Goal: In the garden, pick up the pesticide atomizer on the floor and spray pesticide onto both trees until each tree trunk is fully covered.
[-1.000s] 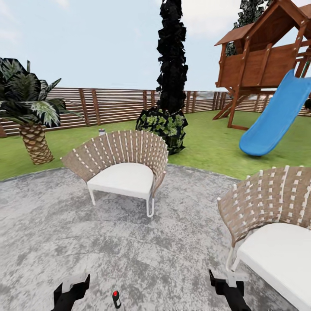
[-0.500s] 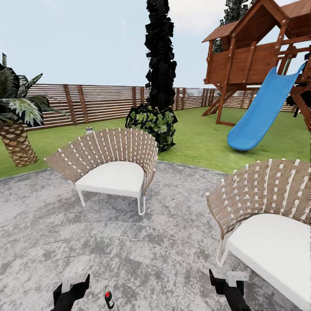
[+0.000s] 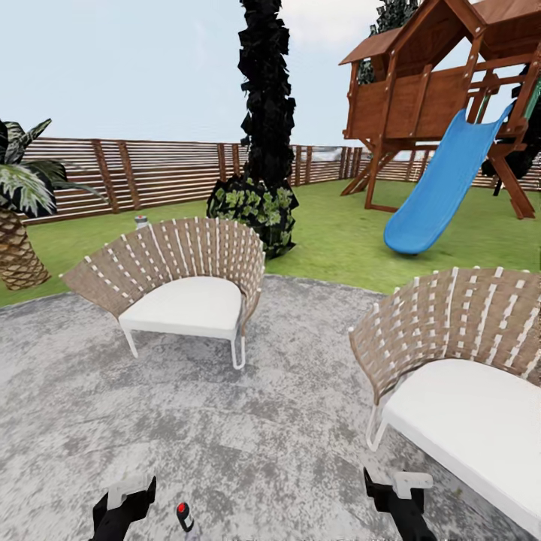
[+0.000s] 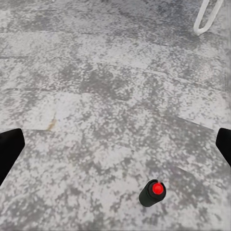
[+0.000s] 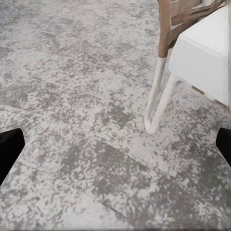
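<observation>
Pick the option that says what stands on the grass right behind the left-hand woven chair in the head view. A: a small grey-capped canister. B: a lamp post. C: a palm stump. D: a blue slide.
A: a small canister stands on the lawn just past the back of the left woven chair; the blue slide is far off to the right.

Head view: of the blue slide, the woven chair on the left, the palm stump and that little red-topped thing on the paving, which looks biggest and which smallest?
1. Left woven chair
2. Blue slide, close behind; it stands farther off, so it is likely bigger in truth
3. Palm stump, cut off by the picture's edge
4. Red-topped object
</observation>
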